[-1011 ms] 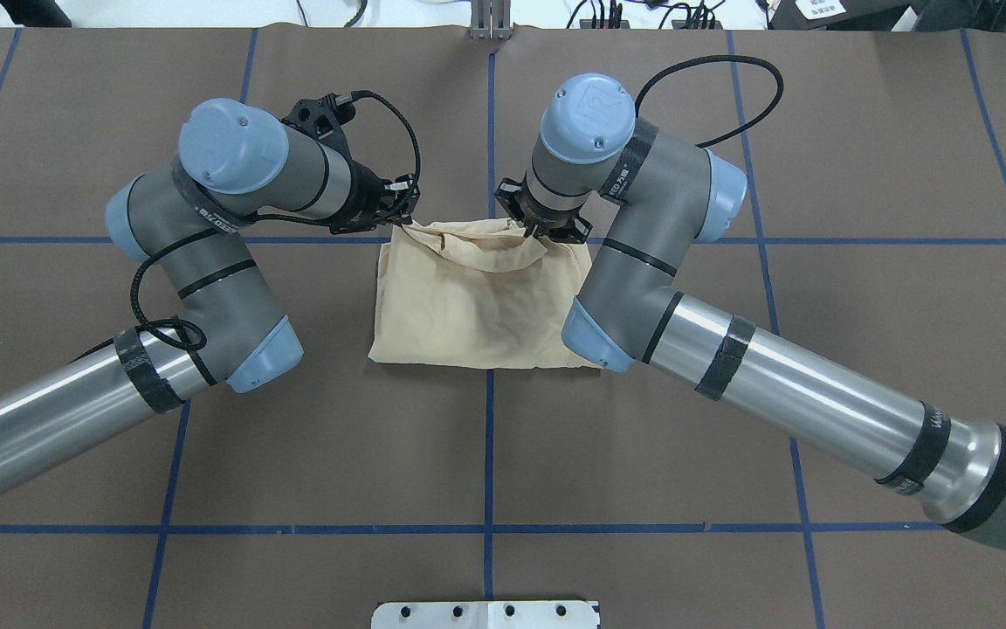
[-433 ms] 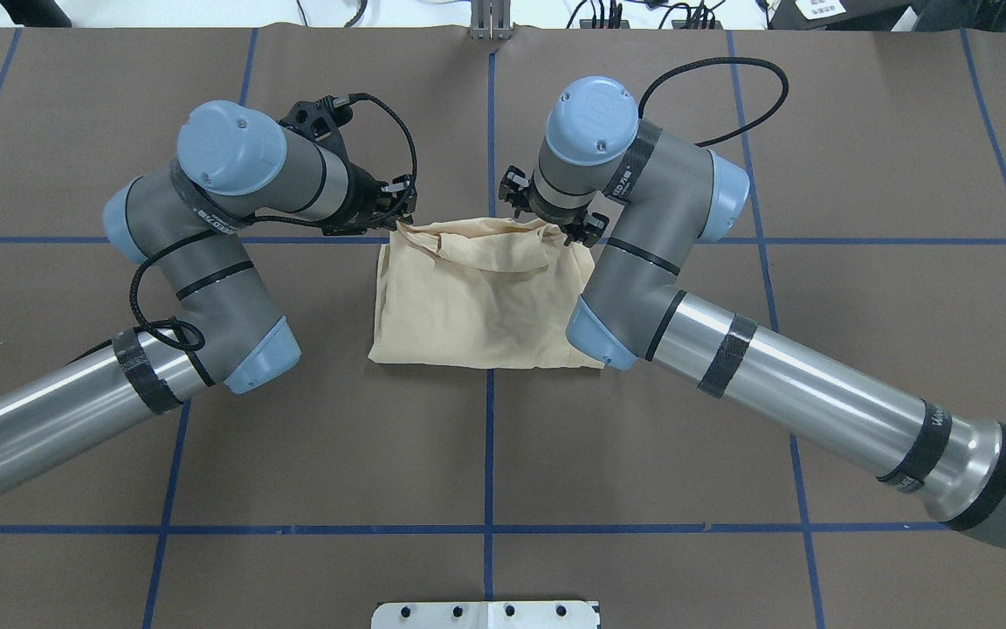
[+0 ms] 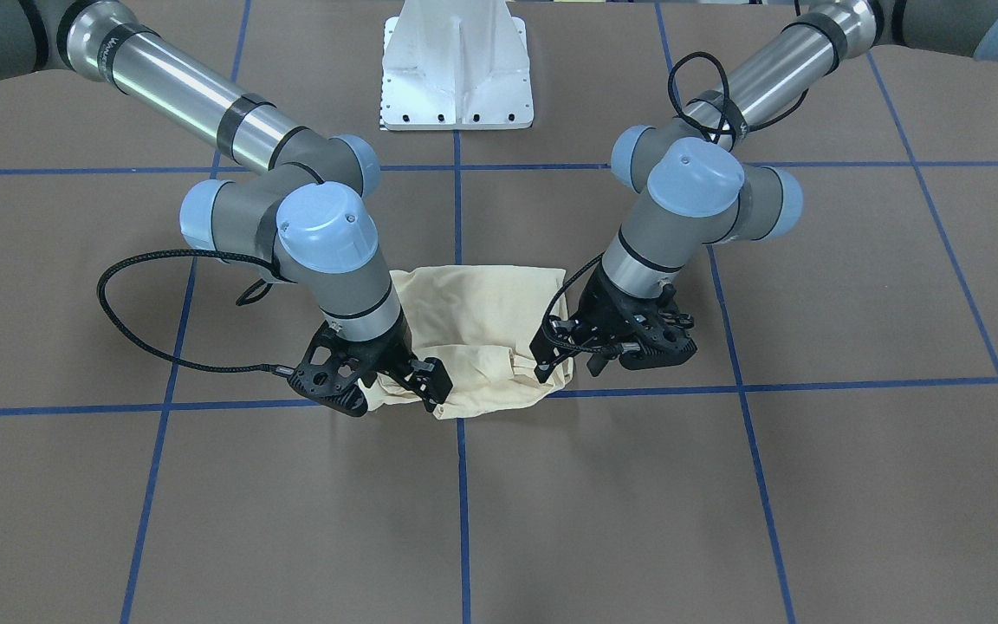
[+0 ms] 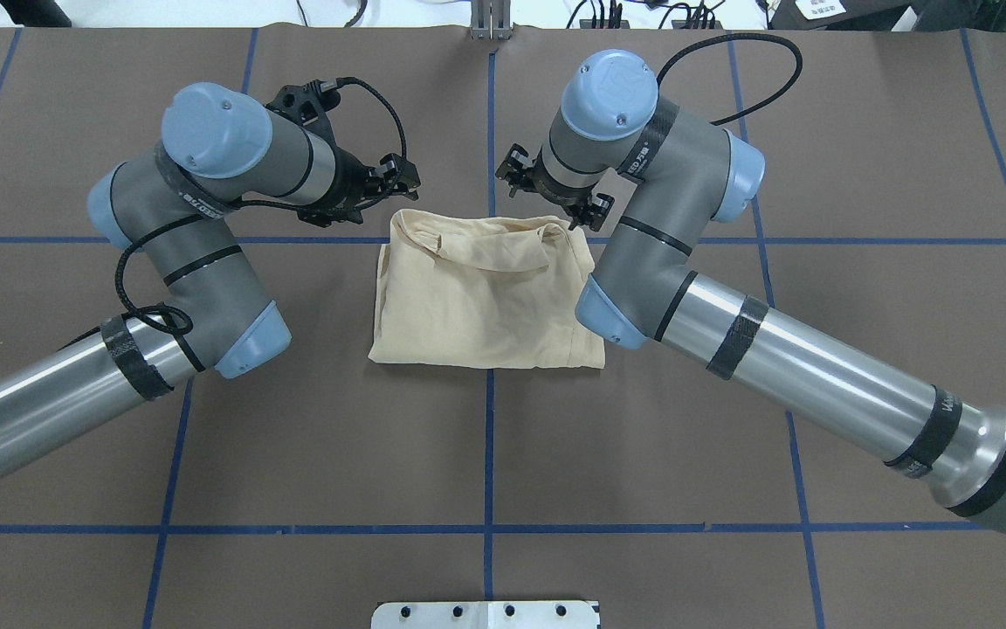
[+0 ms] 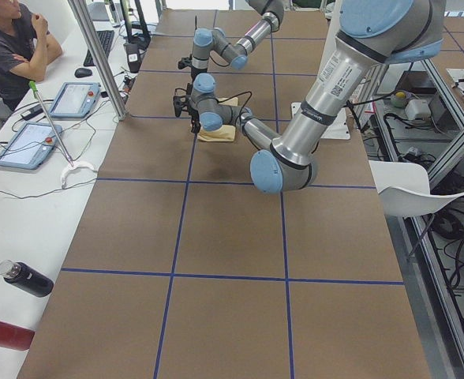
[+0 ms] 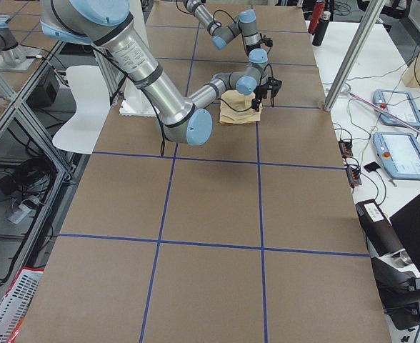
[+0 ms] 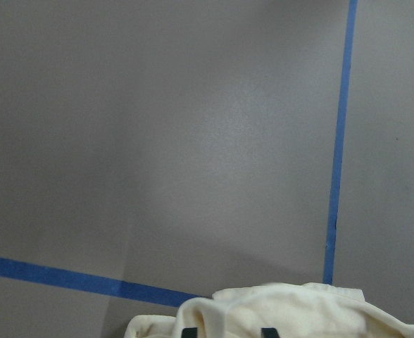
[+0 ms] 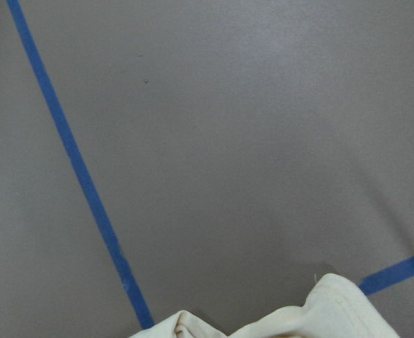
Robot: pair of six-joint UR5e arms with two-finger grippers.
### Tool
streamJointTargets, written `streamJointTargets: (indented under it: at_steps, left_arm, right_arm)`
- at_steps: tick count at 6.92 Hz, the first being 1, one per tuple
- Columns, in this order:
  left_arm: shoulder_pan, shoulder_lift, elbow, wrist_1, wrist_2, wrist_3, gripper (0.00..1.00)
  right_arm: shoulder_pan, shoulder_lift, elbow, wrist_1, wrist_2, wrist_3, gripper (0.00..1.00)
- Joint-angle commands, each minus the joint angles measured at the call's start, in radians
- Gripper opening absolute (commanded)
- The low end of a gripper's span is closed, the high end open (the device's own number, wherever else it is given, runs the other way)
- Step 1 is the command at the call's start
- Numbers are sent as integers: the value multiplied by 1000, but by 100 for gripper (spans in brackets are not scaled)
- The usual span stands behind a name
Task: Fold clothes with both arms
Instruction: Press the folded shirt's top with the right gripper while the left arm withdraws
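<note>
tee: cream tee (image 4: 481,301), folded, flat mid-worktop (image 4: 293,454)
L claw (image 4: 398,175): spread, empty, just off tee's far-left corner
R claw (image 4: 553,192): wide, empty, by far-right corner

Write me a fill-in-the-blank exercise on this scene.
The shirt lies on a brown table marked with ____ tape lines.
The left gripper and the right gripper are both ____, gripping nothing.
The robot's base is ____.
Missing words: blue; open; white.
</note>
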Motion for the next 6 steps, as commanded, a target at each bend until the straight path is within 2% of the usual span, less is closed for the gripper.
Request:
streamJointTargets:
  at_steps: [1,3,6]
  left_arm:
    - [-58,66,-47,12,-47,89,100]
    - [-89,111,-93,34,-59,120,100]
    - [-133,134,-98,53,-75,197,100]
  right_arm:
    - [-2,2,17,4,38,-101,100]
    - [-35,-3,39,-5,40,-149,100]
    - [-141,12,122,-151,-9,-204,100]
